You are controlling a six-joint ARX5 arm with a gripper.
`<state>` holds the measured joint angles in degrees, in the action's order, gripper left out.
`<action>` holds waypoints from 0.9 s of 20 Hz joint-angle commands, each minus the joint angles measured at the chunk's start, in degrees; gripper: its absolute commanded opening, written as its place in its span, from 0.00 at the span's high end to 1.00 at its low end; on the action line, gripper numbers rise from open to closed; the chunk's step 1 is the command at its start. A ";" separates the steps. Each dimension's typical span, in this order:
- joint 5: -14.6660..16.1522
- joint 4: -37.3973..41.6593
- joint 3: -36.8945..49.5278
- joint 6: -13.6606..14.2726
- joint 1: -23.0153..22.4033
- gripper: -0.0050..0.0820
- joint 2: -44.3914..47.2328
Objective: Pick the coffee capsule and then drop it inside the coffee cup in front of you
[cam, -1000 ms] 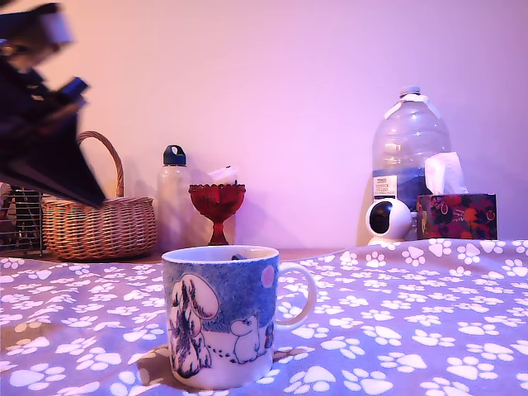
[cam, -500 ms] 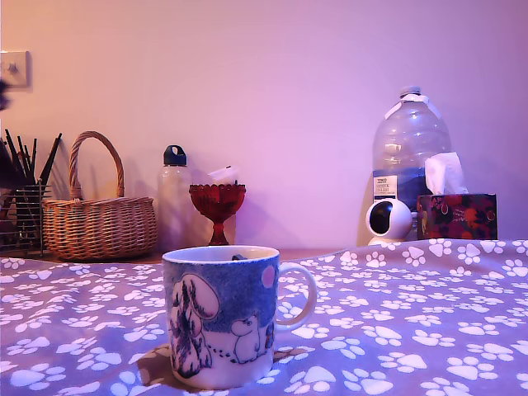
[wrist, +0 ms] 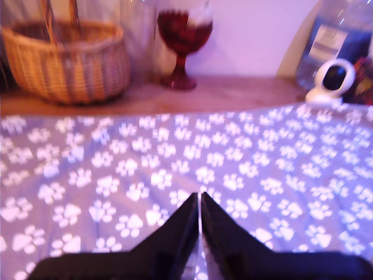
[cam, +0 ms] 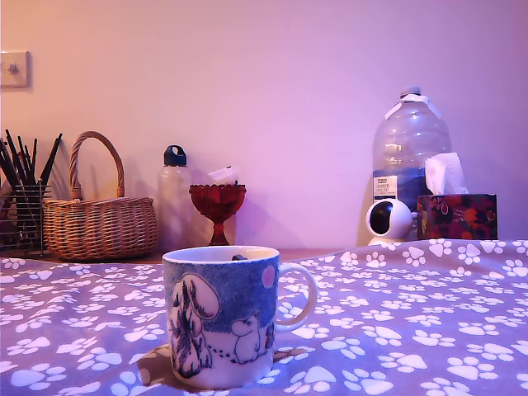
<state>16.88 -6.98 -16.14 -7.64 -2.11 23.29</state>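
The coffee cup, a blue mug with white cartoon figures and a white handle, stands upright on the paw-print cloth near the front in the exterior view. A small dark speck shows just above its rim. I cannot make out the coffee capsule in either view. My gripper appears only in the wrist view. Its black fingers are pressed together with nothing seen between them, well above the cloth. The mug does not show in the wrist view.
Along the back stand a wicker basket, a bottle, a red goblet with something pale on top, a large water jug, a small white camera and a tissue box. A pencil holder stands far left.
One second ago the dark arm filled the exterior view's upper left. It has since pulled out of that view, uncovering the pencil holder and a wall switch. The mug has not moved.
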 commanded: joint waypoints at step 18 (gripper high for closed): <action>-8.68 -16.20 1.75 2.03 -0.13 0.95 -24.00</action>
<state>8.58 -23.64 -15.84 -6.24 -2.15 -0.16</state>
